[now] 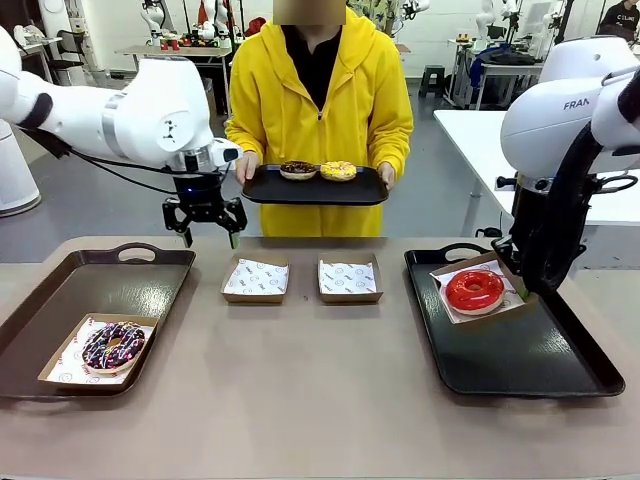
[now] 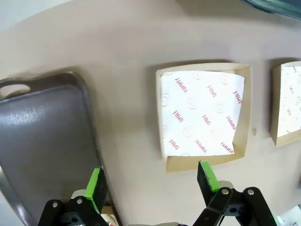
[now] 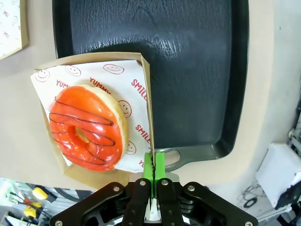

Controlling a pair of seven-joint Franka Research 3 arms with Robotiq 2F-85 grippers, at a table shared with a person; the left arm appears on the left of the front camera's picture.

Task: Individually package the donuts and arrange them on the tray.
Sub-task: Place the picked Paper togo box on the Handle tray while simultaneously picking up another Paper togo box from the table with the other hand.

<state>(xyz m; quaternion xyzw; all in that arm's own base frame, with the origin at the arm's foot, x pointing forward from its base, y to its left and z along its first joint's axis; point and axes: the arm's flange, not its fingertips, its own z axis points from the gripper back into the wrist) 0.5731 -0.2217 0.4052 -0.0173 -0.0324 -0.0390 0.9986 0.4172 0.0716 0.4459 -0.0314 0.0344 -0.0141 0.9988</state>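
Left arm point(image 1: 120, 115): reaches in from the left side, forearm roughly level, wrist turned downward. Left gripper point(image 1: 210, 238): hangs in the air pointing straight down, jaws spread wide, nothing between the green pads point(image 2: 96, 186).

Right arm point(image 1: 560, 120): comes in from the right side, its last link dropping steeply, dark cabling running along it. Right gripper point(image 3: 154, 162): low, angled down and inward, jaws fully closed. The green pads are pressed flat together and pinch the corner wall of a cardboard box point(image 3: 87, 60).
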